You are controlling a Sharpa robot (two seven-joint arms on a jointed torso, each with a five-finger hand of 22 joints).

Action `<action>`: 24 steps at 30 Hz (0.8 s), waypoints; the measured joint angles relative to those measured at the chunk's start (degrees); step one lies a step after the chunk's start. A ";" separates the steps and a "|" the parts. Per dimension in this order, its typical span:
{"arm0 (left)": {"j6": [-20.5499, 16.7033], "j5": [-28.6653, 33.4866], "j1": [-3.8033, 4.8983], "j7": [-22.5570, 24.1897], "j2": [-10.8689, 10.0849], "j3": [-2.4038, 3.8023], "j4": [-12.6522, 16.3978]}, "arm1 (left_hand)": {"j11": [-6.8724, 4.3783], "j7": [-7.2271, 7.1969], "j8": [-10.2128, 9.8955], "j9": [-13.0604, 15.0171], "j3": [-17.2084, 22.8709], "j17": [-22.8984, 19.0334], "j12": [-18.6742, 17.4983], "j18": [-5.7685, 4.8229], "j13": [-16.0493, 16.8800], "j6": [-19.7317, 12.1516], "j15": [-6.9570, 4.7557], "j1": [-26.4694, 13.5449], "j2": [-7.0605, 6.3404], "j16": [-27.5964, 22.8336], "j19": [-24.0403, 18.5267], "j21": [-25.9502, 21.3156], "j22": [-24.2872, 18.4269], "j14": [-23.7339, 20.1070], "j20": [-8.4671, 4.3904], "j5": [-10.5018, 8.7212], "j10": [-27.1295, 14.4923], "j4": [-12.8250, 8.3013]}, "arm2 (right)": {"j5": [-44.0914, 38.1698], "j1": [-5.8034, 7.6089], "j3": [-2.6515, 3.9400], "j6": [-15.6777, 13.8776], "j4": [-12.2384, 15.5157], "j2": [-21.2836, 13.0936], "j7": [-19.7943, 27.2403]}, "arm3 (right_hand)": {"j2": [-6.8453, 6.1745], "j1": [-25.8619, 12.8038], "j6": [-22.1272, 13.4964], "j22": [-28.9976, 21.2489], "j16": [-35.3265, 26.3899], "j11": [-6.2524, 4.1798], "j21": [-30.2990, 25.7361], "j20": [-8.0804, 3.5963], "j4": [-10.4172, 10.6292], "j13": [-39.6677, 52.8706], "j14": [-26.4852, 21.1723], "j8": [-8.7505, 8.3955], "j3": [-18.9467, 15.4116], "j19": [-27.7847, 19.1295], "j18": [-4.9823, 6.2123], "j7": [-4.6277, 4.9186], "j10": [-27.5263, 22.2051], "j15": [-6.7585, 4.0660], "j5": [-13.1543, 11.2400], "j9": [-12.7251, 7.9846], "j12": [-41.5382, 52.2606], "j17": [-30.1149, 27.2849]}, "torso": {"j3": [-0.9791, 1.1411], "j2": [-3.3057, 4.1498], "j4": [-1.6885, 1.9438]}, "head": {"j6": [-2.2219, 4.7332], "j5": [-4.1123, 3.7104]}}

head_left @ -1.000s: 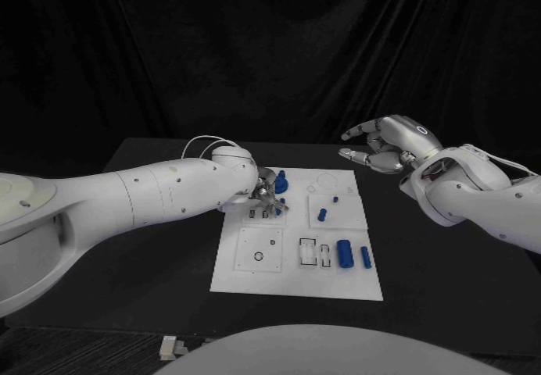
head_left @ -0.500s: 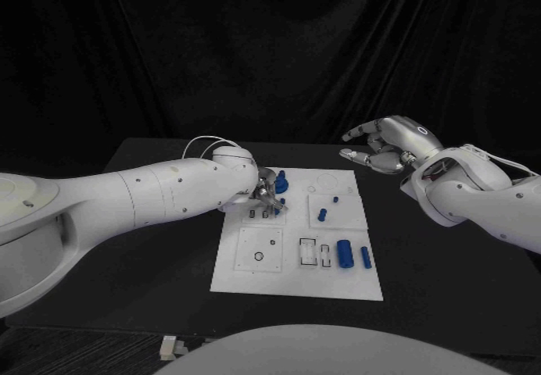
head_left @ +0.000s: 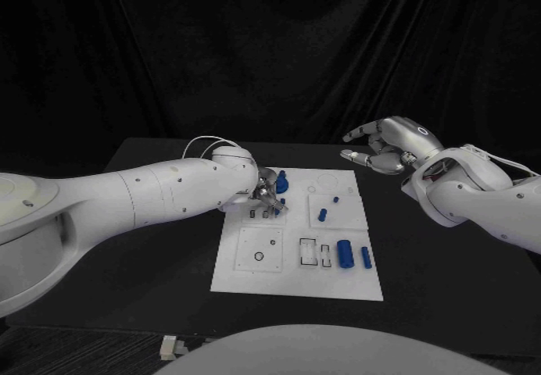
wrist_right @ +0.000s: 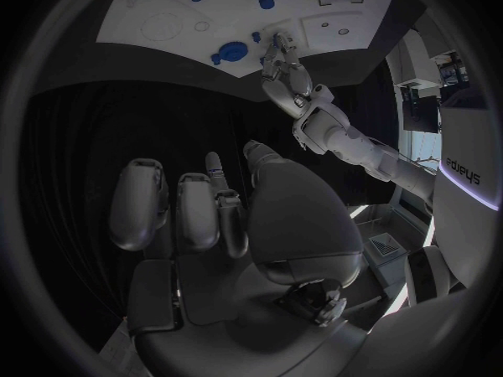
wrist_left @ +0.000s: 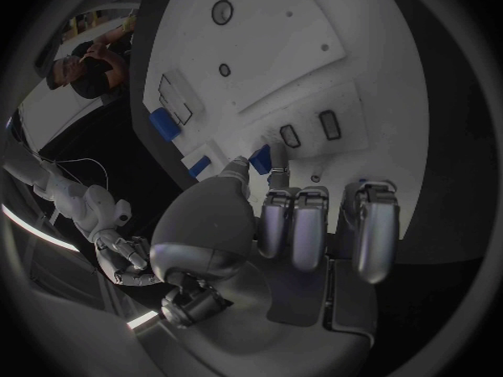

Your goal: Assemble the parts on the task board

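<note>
My left hand [head_left: 266, 195] is over the far left part of the white task board [head_left: 295, 277], thumb and fingertips pinching a small blue part [wrist_left: 260, 164] above it. My right hand [head_left: 387, 146] hangs above the counter [head_left: 451, 273] past the board's far right corner, fingers loosely spread, holding nothing. Other blue parts [head_left: 345, 254] lie on the board's right side.

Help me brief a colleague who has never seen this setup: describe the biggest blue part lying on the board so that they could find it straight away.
Start at the white task board in the middle of the black table. Go to its near right area, beside the outlined rectangular slots. There two blue cylinders lie side by side; the big blue cylinder is the left one, clearly thicker than the slim blue cylinder next to it.
</note>
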 measured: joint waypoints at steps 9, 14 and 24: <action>0.00 0.00 0.00 0.42 -0.36 0.00 0.10 | 0.24 0.42 -2.03 -0.26 1.90 0.00 0.00 0.00 0.00 0.42 0.41 0.92 -0.11 0.00 -0.42 -0.44 0.00 0.01 0.42 4.59 -0.17 -0.63 | 0.00 0.00 0.00 0.50 -0.11 0.15 -0.34 | 0.00 0.00 0.00 0.00 0.00 0.00 0.00 0.00 0.00 -0.01 0.00 0.00 0.00 0.00 0.00 0.00 0.00 0.00 0.00 -0.06 0.00 -0.14 | 0.00 0.01 -0.01 | 0.00 0.25; 0.00 -0.01 0.00 0.63 -0.51 0.00 0.13 | 0.24 0.42 -2.88 -0.27 2.90 0.00 0.00 0.00 0.00 0.42 0.41 1.16 -0.32 0.00 -0.42 -0.73 -0.01 0.01 0.42 6.89 -0.17 -0.84 | 0.00 0.00 0.00 0.92 -0.13 0.21 -0.60 | 0.18 0.18 0.00 0.00 0.00 0.00 0.00 0.00 0.00 -0.01 0.00 0.00 0.00 0.00 0.00 0.00 0.00 0.00 0.00 -0.12 0.00 -0.20 | 0.00 0.01 -0.01 | 0.00 0.29; 0.03 -0.01 -0.01 0.96 -0.65 0.00 0.13 | 0.24 0.62 -4.10 -0.08 5.47 -0.01 0.00 0.51 0.04 0.62 0.41 1.99 -1.15 0.00 -0.62 -0.96 -0.01 0.01 0.62 10.66 -0.17 -1.51 | 0.00 0.00 0.00 1.82 -0.13 0.21 -1.24 | 0.55 0.56 0.21 0.00 -0.31 0.00 -0.28 0.00 -0.43 -0.02 0.00 0.00 0.43 0.00 0.00 0.21 0.00 0.00 0.88 -0.26 -0.22 -0.39 | -0.01 0.01 -0.01 | 0.00 0.40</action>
